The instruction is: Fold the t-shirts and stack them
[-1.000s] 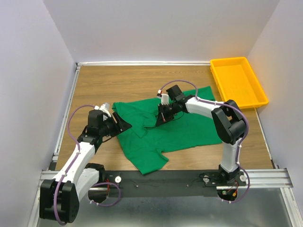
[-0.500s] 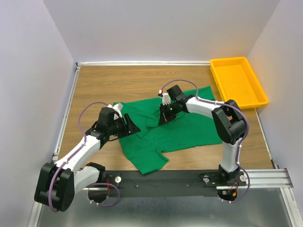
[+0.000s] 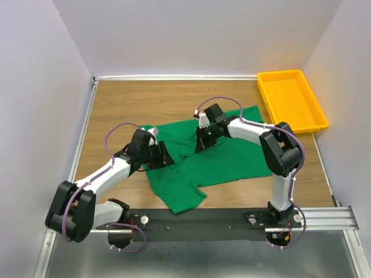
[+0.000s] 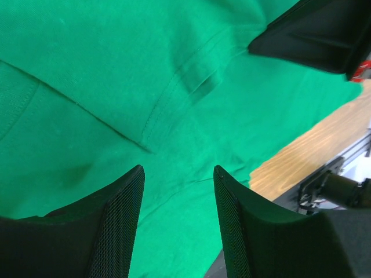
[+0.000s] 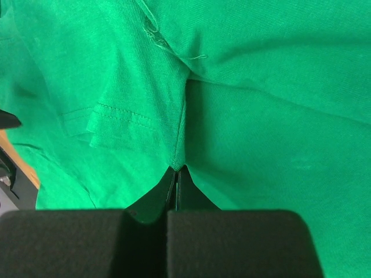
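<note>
One green t-shirt [image 3: 232,159] – spread crumpled and unfolded across the middle of the wooden surface [image 3: 145,104], one sleeve trailing toward the near edge and the far right corner reaching toward the yellow tray [image 3: 291,98], which sits at the far right corner of the surface, apart from the cloth. Left claw [image 3: 165,157] – released, its two fingers [image 4: 122,226] spread apart low over the shirt's left edge, with only green fabric and a seam showing between them and nothing held. Right claw [image 3: 199,146] – clenched on a small pinch of the shirt near its upper middle, creases in the cloth running into the closed tips.
</note>
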You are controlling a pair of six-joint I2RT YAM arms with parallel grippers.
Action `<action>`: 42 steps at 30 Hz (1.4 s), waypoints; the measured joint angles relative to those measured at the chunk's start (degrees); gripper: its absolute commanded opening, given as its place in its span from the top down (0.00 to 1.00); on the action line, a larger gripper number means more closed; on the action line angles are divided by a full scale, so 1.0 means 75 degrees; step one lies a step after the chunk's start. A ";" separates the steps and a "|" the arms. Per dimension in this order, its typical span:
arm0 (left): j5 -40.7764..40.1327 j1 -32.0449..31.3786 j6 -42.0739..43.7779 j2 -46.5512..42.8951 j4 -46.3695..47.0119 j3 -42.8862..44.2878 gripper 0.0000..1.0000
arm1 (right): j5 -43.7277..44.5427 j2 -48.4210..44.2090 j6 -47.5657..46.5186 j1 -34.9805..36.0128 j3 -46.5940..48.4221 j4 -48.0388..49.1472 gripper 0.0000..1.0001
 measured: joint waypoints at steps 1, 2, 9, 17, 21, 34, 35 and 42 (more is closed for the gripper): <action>-0.0058 -0.0096 0.0003 0.0108 -0.0044 0.0032 0.41 | 0.0023 0.0000 -0.0006 0.0000 0.0009 -0.0009 0.97; -0.0102 -0.0163 0.0003 0.0195 -0.0090 0.0064 0.41 | 0.0052 0.0003 -0.0023 0.0000 0.0020 -0.0012 0.96; -0.0393 -0.0589 0.0003 0.0711 -0.0259 0.0300 0.41 | 0.0210 0.0000 -0.0137 -0.0006 0.0111 -0.0114 0.94; -0.0638 -0.0694 0.0029 0.1215 -0.0259 0.0469 0.42 | 0.0391 0.0000 -0.0251 -0.0017 0.0175 -0.0172 0.98; -0.0705 -0.0726 0.0041 0.1411 -0.0262 0.0469 0.42 | 0.0551 -0.0009 -0.0321 -0.0017 0.0181 -0.0178 0.98; -0.0968 -0.0729 0.0093 0.1349 -0.0481 0.0740 0.37 | 0.0892 -0.0044 -0.0516 -0.0017 0.0184 -0.0219 0.65; -0.1055 -0.0726 0.0093 0.1236 -0.0606 0.0793 0.31 | 0.0935 -0.0058 -0.0574 -0.0017 0.0192 -0.0256 0.59; -0.1623 0.0178 0.0274 -0.0032 -0.0816 0.1483 0.24 | 0.0959 -0.1070 -0.1824 -0.0233 0.0312 -0.0766 0.00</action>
